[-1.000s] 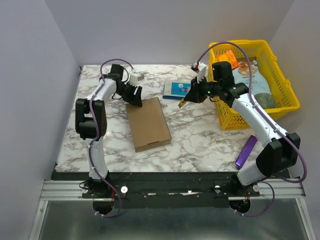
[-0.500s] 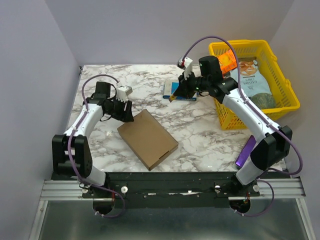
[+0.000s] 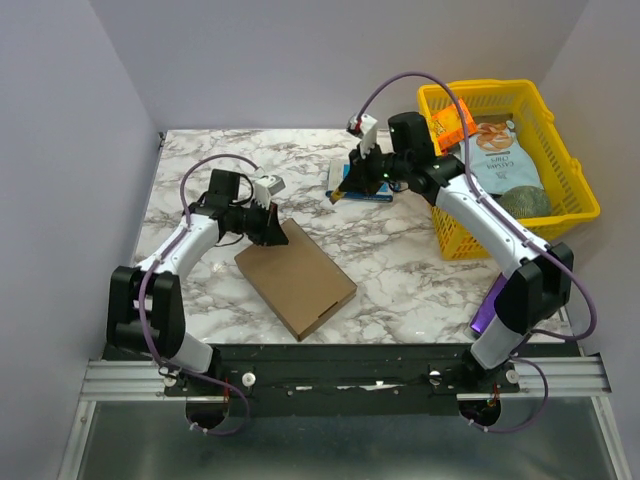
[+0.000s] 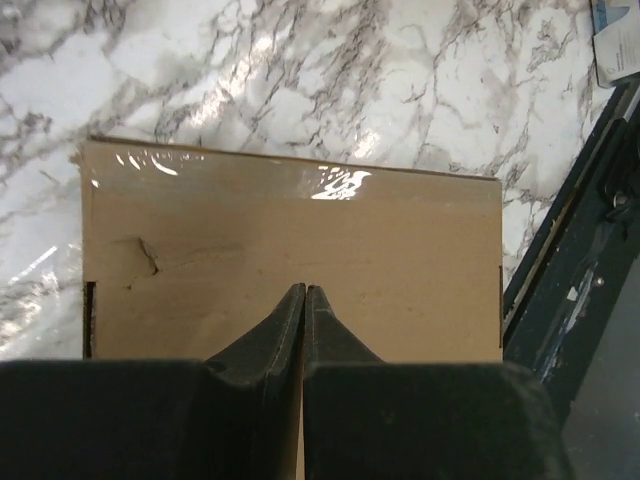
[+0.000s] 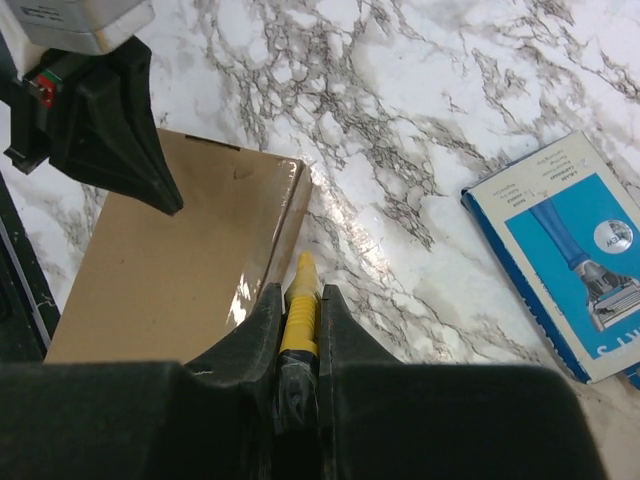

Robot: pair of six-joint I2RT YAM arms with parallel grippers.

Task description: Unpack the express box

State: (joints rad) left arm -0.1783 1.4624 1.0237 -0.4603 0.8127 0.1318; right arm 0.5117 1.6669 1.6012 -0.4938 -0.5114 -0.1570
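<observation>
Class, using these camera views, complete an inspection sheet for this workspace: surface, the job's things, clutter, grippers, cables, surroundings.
Surface: white marble tabletop with grey veins.
Job's things: express box lies flat and askew, lid shut.
Clutter: blue razor box; yellow basket holding a chip bag and an orange packet; purple item at the right edge.
Grippers: left gripper shut, holding nothing, over the box; right gripper shut on a yellow tool.
Cables: purple cables loop above both arms.
Surroundings: plain walls; metal rail at the near edge.
</observation>
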